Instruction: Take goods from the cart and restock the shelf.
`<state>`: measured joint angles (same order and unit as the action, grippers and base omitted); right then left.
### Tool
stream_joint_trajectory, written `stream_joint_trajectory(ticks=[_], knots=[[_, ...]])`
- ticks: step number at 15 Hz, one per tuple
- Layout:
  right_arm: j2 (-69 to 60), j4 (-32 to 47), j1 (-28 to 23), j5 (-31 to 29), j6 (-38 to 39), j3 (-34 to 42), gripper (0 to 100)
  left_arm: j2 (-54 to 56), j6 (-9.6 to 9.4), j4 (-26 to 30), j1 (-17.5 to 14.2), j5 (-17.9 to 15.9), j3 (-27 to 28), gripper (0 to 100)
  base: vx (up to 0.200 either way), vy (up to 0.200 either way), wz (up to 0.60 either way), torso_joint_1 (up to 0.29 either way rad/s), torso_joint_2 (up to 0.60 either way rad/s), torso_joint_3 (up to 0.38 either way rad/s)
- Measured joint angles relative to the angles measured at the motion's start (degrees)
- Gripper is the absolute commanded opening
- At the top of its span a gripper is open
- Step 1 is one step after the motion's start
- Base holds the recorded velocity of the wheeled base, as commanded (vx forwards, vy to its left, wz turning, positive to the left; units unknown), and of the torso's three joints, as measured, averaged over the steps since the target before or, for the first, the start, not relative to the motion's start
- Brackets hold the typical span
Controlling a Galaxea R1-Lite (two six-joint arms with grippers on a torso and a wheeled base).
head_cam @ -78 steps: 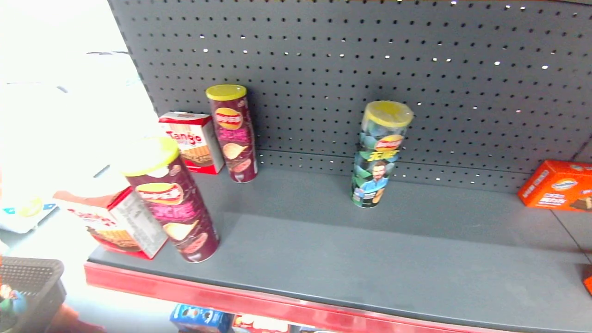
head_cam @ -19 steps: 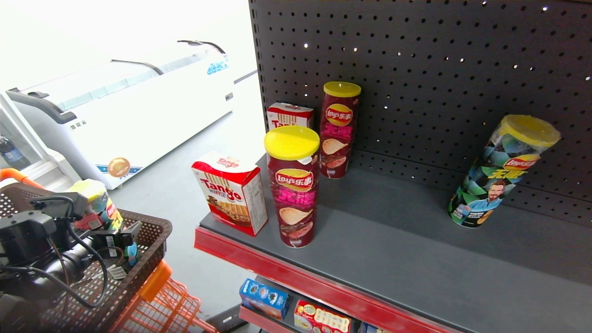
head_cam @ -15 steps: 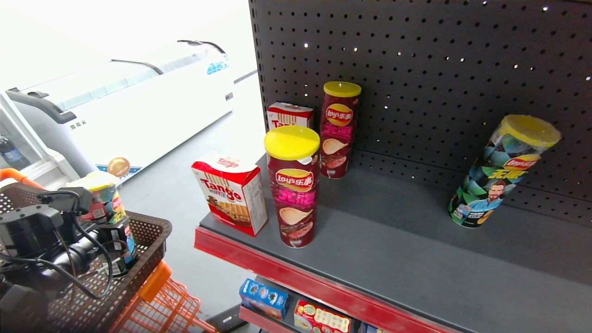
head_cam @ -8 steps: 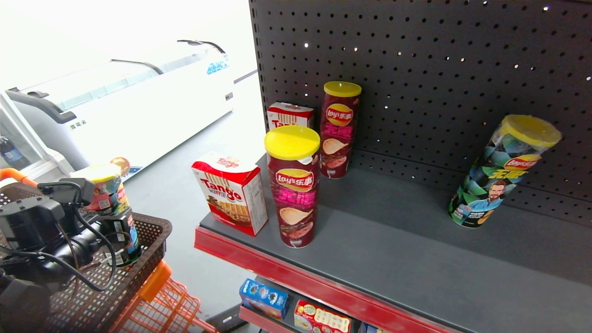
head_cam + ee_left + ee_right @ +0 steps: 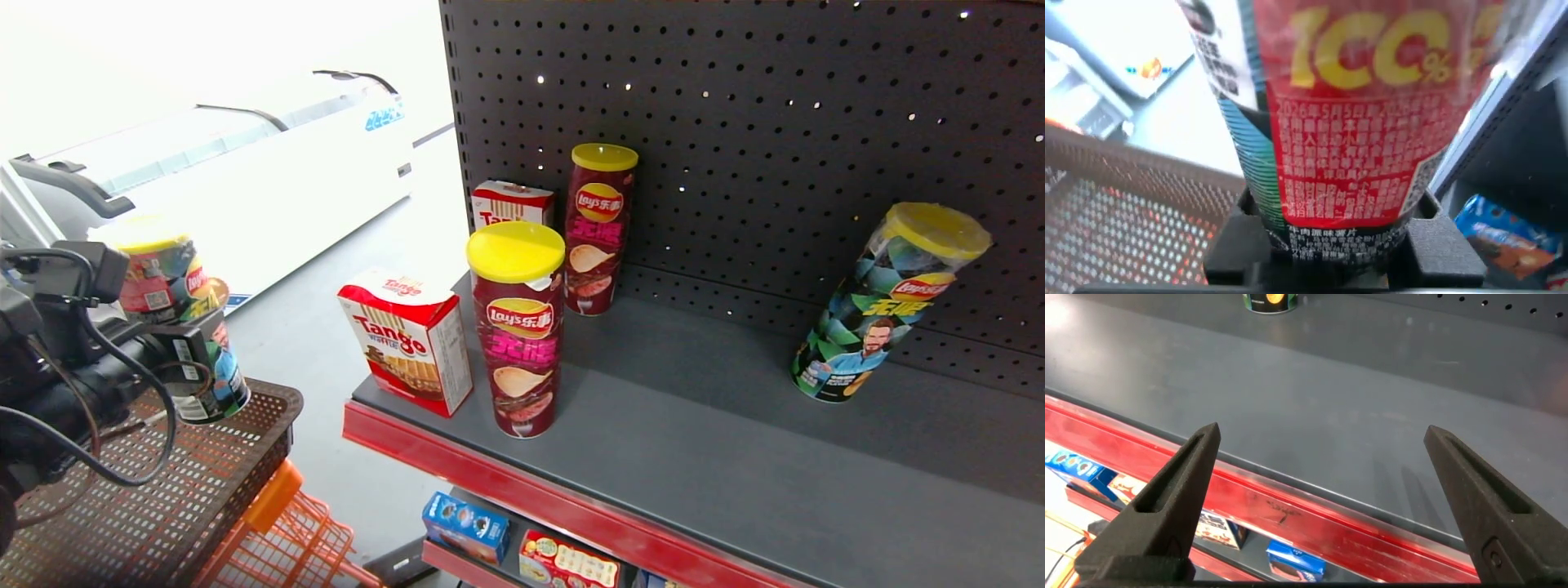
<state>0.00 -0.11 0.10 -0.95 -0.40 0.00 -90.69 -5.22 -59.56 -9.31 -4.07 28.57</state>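
My left gripper (image 5: 196, 363) is shut on a chip can (image 5: 171, 302) with a yellow lid. It holds the can upright above the brown basket (image 5: 163, 498) of the orange cart (image 5: 286, 531), left of the shelf. In the left wrist view the can (image 5: 1347, 114) stands between the fingers (image 5: 1429, 237). The grey shelf (image 5: 694, 425) holds two maroon cans (image 5: 516, 327) (image 5: 598, 229), two wafer boxes (image 5: 412, 339) (image 5: 510, 204) and a green can (image 5: 886, 302) standing in front of the pegboard. My right gripper (image 5: 1323, 506) is open over the shelf's red front edge (image 5: 1290, 506).
A white chest freezer (image 5: 245, 180) stands behind the cart across a strip of grey floor. Packets (image 5: 465, 523) lie on the lower shelf under the red edge. The grey shelf deck is bare between the maroon cans and the green can.
The head camera turned left after the oldest frame. Over the last second my left gripper has lifted the can up out of the basket. Goods on the shelf have not moved.
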Motion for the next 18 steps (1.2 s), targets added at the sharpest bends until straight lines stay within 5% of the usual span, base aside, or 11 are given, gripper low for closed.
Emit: stream_joint_trajectory(ticks=[8,14,18], knots=[[0.0,0.0,0.0,0.0,0.0,0.0,100,17.4,-0.44,4.8,10.6,-1.3,-3.5,0,0.0,0.0,0.0,0.0,0.0,0.0],[0.0,0.0,0.0,0.0,0.0,0.0,100,29.4,-0.17,28.8,17.5,-6.0,-2.1,0,0.0,0.0,0.0,0.0,0.0,0.0],[0.0,0.0,0.0,0.0,0.0,0.0,100,33.7,-0.41,30.1,24.1,-6.0,-1.3,0,0.0,0.0,0.0,0.0,0.0,0.0]])
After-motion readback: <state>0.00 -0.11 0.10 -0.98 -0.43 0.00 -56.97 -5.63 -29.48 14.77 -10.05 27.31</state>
